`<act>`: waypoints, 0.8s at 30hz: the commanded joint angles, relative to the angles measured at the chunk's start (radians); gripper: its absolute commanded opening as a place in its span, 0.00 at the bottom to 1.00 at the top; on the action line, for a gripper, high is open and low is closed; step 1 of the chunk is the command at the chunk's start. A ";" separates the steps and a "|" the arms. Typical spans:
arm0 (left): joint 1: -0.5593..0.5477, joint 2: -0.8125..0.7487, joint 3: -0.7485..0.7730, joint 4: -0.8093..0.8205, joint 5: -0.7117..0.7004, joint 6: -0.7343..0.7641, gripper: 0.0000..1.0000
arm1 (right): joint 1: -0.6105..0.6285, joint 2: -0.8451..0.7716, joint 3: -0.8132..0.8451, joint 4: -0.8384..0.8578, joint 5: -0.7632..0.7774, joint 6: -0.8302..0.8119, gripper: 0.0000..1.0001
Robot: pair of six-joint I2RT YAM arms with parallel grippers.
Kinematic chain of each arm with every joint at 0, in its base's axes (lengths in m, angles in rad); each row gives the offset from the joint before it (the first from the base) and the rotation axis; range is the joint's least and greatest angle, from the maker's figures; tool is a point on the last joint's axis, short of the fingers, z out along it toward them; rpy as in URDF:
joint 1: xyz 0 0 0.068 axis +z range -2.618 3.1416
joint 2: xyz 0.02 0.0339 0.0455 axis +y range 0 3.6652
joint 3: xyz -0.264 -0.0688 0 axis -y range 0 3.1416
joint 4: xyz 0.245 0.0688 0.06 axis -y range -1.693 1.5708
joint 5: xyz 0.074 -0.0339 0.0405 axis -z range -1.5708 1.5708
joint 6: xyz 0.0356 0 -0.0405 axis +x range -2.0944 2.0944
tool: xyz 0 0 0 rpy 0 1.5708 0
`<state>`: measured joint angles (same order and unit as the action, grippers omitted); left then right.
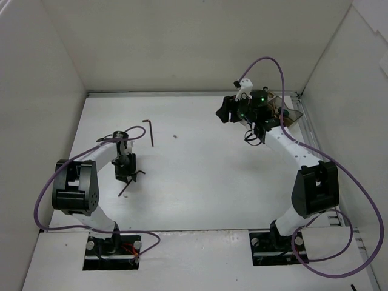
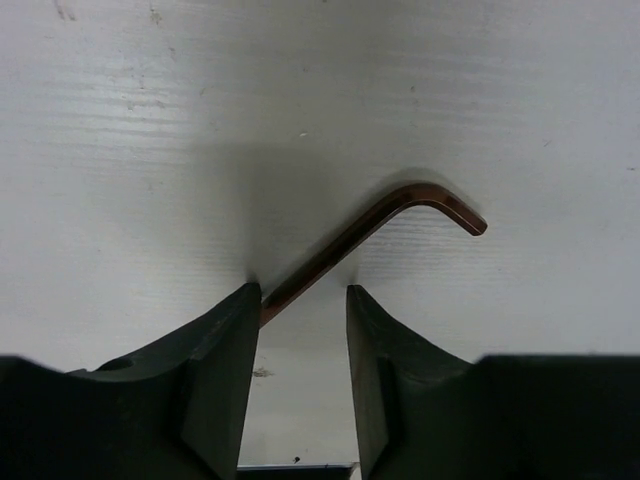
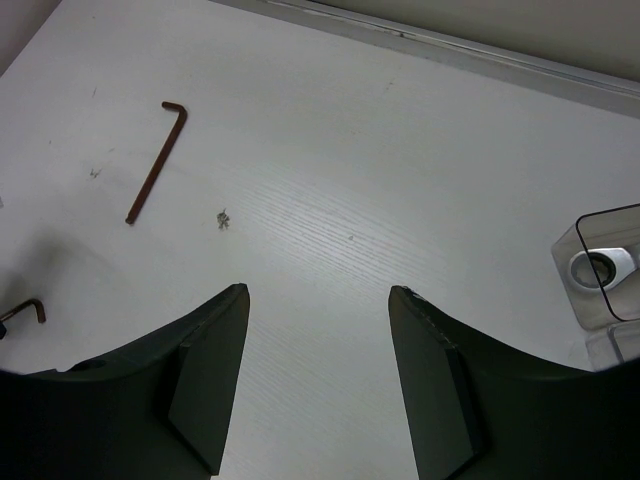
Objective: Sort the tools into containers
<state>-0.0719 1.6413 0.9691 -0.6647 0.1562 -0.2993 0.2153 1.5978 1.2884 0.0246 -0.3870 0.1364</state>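
Note:
A thin dark L-shaped hex key (image 2: 370, 225) lies on the white table. My left gripper (image 2: 300, 290) is low over it and open; the key's long end runs between the fingertips, against the left finger (image 2: 225, 370). From above, this key (image 1: 130, 183) shows under the left gripper (image 1: 125, 173). A second hex key (image 1: 150, 130) lies farther back and also shows in the right wrist view (image 3: 158, 160). My right gripper (image 3: 318, 290) is open and empty above the table at the back right (image 1: 225, 110). The clear box (image 3: 600, 270) holds a silver wrench end (image 3: 598, 268).
The clear box (image 1: 286, 112) is mostly hidden behind the right arm near the back right corner. White walls enclose the table on the left, back and right. Purple cables loop off both arms. A small speck (image 1: 174, 136) lies mid-table.

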 commanded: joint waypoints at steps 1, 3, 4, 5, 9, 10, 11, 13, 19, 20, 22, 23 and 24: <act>0.006 0.011 0.028 -0.006 0.000 -0.001 0.33 | -0.001 -0.019 0.006 0.106 -0.019 0.019 0.55; -0.005 0.026 0.029 -0.006 -0.012 -0.011 0.30 | 0.001 -0.019 0.005 0.109 -0.019 0.023 0.55; -0.020 0.034 0.029 -0.013 -0.023 -0.014 0.28 | 0.001 -0.019 0.003 0.112 -0.019 0.025 0.55; -0.031 0.051 0.033 -0.022 -0.029 -0.020 0.27 | 0.001 -0.019 0.003 0.112 -0.021 0.025 0.55; -0.091 0.072 0.068 -0.055 -0.086 -0.032 0.12 | -0.001 -0.027 -0.001 0.115 -0.026 0.025 0.55; -0.100 0.083 0.074 -0.056 -0.081 -0.031 0.00 | 0.002 -0.030 -0.003 0.117 -0.024 0.025 0.55; -0.100 0.084 0.082 -0.055 -0.075 -0.031 0.00 | -0.002 -0.029 -0.003 0.117 -0.027 0.025 0.55; -0.100 0.080 0.095 -0.039 -0.035 -0.034 0.00 | -0.001 -0.027 0.003 0.115 -0.032 0.028 0.55; -0.100 0.008 0.160 0.028 0.057 -0.021 0.00 | 0.002 -0.024 0.015 0.103 -0.026 0.100 0.55; -0.100 -0.006 0.166 0.040 0.084 -0.020 0.00 | 0.001 -0.024 0.018 0.100 -0.024 0.135 0.55; -0.100 -0.044 0.180 0.077 0.112 -0.020 0.00 | 0.005 -0.022 0.020 0.094 -0.036 0.188 0.56; -0.100 -0.054 0.195 0.092 0.135 -0.021 0.00 | 0.006 -0.024 0.017 0.092 -0.047 0.204 0.56; -0.100 -0.072 0.201 0.102 0.149 -0.024 0.00 | 0.012 -0.027 0.014 0.092 -0.047 0.218 0.56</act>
<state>-0.1692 1.6665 1.1015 -0.6365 0.2245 -0.3191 0.2165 1.5978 1.2819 0.0536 -0.4133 0.2684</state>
